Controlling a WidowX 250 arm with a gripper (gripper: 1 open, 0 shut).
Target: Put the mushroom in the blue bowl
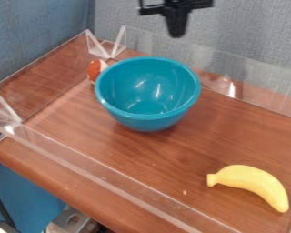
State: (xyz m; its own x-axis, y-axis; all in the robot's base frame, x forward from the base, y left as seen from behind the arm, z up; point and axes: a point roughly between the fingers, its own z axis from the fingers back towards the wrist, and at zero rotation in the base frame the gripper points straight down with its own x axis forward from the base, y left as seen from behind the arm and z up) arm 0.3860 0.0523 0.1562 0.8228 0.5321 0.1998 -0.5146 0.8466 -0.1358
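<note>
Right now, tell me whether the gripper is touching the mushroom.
Apart. The camera view shows the gripper up high and shut with nothing in it, while the mushroom sits low behind the blue bowl, clear space between them.

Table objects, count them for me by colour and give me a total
Blue: 1, the blue bowl
Red-orange: 1, the mushroom, mostly hidden behind the bowl
Yellow: 1, the banana
Total: 3
</note>
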